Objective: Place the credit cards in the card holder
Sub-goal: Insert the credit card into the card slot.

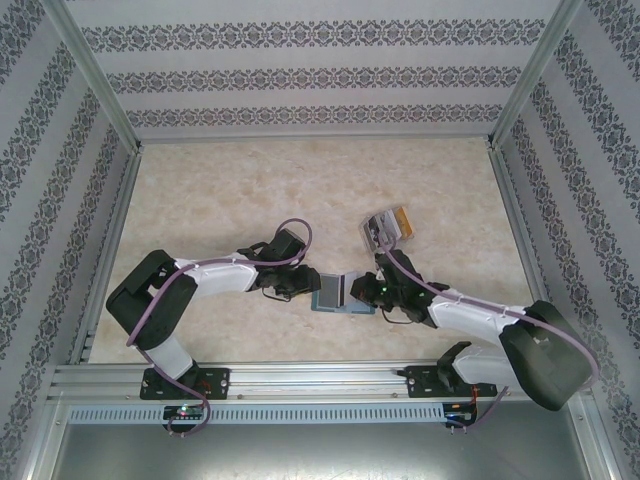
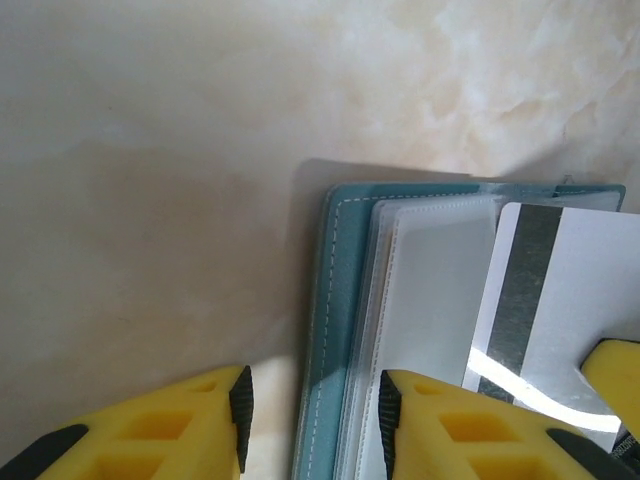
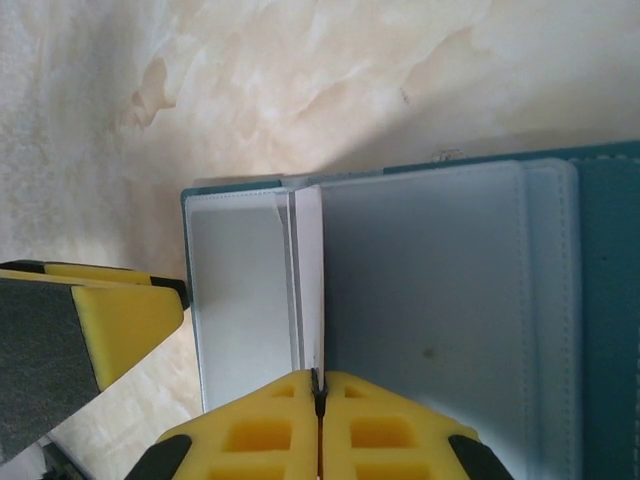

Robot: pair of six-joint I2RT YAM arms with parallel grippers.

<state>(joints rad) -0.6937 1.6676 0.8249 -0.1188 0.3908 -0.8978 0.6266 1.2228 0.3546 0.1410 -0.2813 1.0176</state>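
Left wrist: one card holder (image 2: 335, 300), one striped credit card (image 2: 575, 285).

The card holder (image 1: 330, 293) lay open on the desk (image 1: 250, 190) near the front edge, between both arms. The left claw (image 2: 312, 395) straddled its left edge. The right claw (image 3: 318, 385) pinched one credit card (image 2: 560, 290) over its right side. More cards (image 1: 388, 225) lay behind, to the right.

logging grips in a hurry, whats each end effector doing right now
left end effector: open, straddling the card holder's edge
right end effector: shut on a credit card
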